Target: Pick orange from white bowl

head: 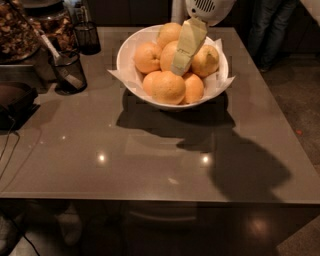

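A wide white bowl (132, 75) with white paper corners over its rim stands at the back middle of the grey table. It holds several oranges piled up; the front one (168, 87) is largest in view, others lie at the left (147, 56) and right (206, 60). My gripper (180, 67) hangs from the white arm housing (207, 7) at the top and reaches down into the middle of the pile, its pale yellow finger lying over the central orange (168, 54).
A black mesh cup (69, 71) with a utensil stands left of the bowl, a second (88, 37) behind it. Jars of dark food (17, 35) sit far left. A dark object (15, 100) lies at the left edge. A person's legs (270, 30) stand behind right.
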Controlling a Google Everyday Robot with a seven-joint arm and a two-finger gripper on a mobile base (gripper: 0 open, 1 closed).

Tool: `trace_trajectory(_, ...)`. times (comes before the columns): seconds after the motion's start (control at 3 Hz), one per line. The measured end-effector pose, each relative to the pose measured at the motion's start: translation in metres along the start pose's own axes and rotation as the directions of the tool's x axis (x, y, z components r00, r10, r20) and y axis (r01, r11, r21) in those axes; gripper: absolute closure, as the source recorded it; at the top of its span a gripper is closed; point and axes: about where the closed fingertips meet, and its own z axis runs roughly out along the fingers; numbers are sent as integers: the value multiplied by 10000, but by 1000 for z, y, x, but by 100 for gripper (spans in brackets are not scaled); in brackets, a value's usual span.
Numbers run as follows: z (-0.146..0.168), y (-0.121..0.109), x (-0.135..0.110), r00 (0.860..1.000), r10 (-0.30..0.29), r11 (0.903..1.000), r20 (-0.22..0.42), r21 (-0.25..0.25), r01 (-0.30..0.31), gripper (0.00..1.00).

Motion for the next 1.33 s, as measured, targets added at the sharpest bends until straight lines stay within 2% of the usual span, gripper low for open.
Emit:
trace_trajectory(0.33,9,-2,-23,9997,-241,9995,-57,-186,240,0)
trace_trajectory(0.67,13,-10,-34,9999,-150,9996,11,-247,150,0)
trace_trajectory(1.33,25,-22,-38,9997,242,9988,32,-420,-240,9)
